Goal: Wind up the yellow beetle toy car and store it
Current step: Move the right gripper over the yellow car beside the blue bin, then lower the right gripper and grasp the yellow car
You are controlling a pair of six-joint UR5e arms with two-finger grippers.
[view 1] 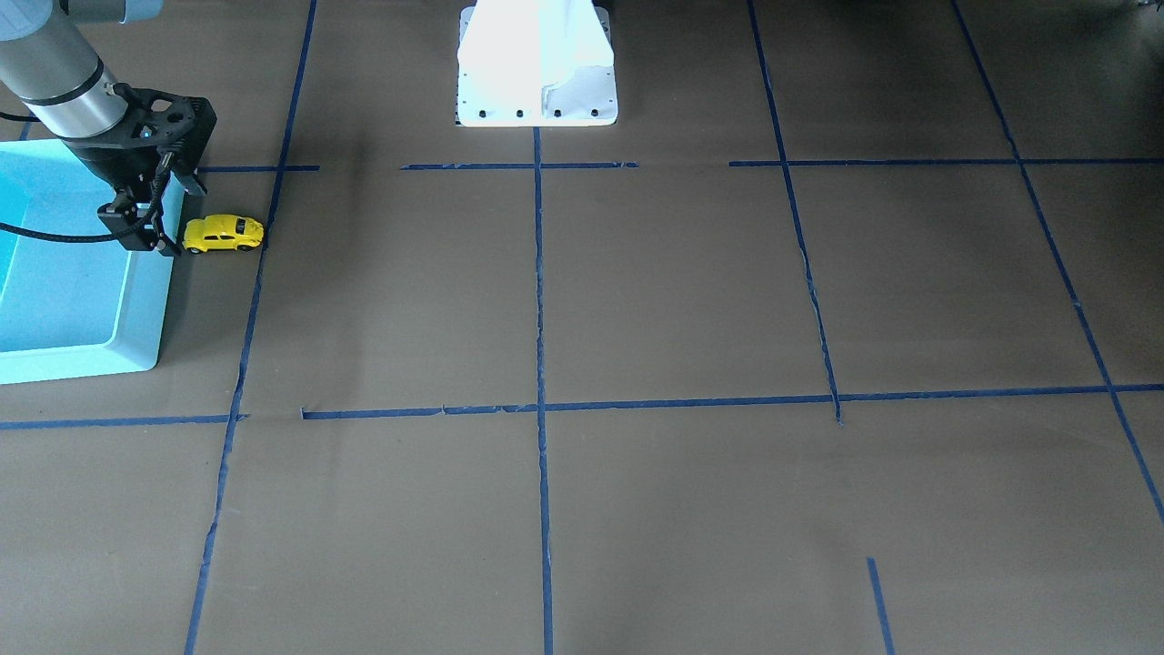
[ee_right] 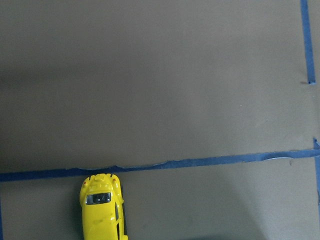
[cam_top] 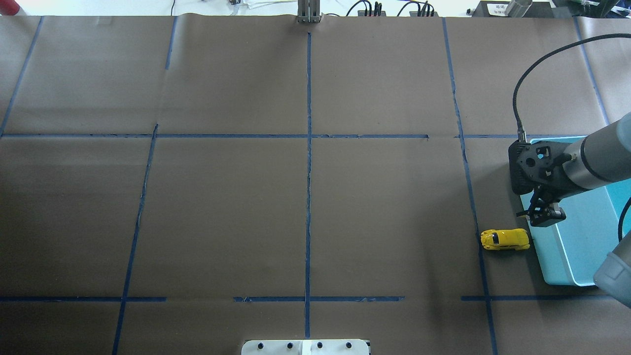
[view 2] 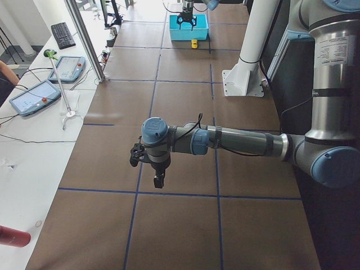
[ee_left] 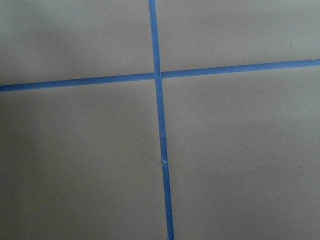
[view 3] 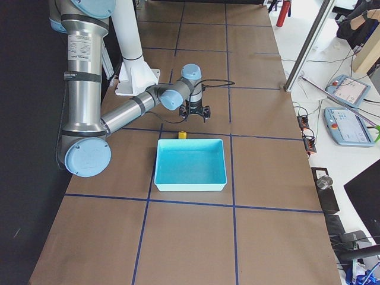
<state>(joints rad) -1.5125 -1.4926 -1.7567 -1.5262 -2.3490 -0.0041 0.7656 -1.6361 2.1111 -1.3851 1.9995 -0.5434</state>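
I can read no text in any view.

- Left-arm label [view 2: 332, 53]: a white printed patch on the upright link, well back from the left claw [view 2: 159, 181] toward the base. It carries lines of print too small to read.
- Right-arm label [view 3: 77, 56]: the same kind of patch, well back from the right claw [view 3: 196, 114], also unreadable.
- White tag [cam_top: 495, 7]: past the far edge of the counter [cam_top: 345, 197], well beyond the right claw. It has dark characters I cannot make out.

Soft, even light leaves the brown desk [view 1: 673, 291] dim and matte. The white robot base [view 1: 536, 64], top centre, is blown out. Both wrist views are sharp and darken toward their left.
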